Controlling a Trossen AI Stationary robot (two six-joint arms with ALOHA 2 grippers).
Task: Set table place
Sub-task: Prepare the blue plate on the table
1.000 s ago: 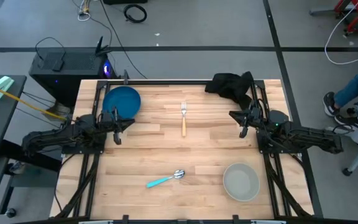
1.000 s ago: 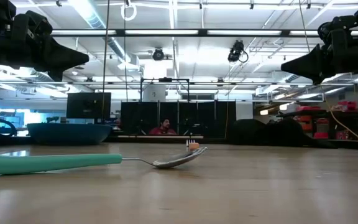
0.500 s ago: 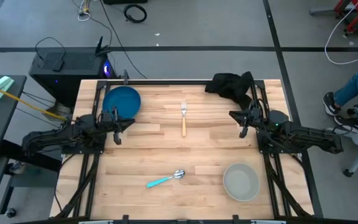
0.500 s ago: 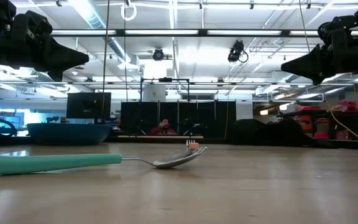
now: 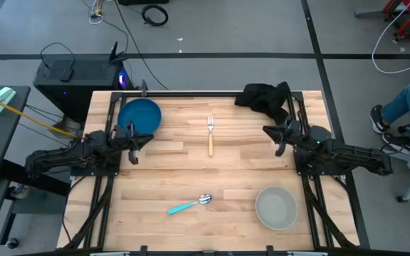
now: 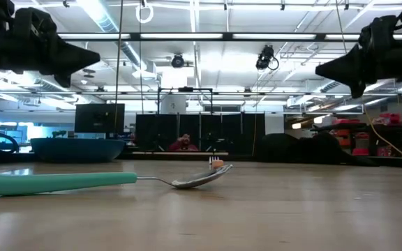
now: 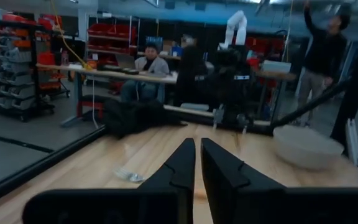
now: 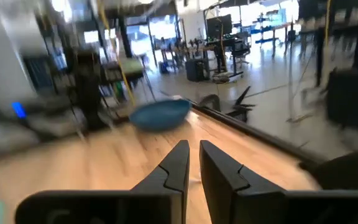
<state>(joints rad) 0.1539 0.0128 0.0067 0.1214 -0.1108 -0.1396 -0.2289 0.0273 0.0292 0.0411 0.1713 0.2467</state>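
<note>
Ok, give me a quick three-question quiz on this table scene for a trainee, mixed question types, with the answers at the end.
1. True or false: the fork lies on the plate.
2. Which item lies nearest the right gripper? A) spoon B) black cloth C) plate
3. Fill in: the bowl sits on the table near the front edge, on the ____ arm's side.

Key: 1 false, the fork lies on bare wood mid-table. 2 B. 3 right. Neither the right nor the left gripper holds anything.
</note>
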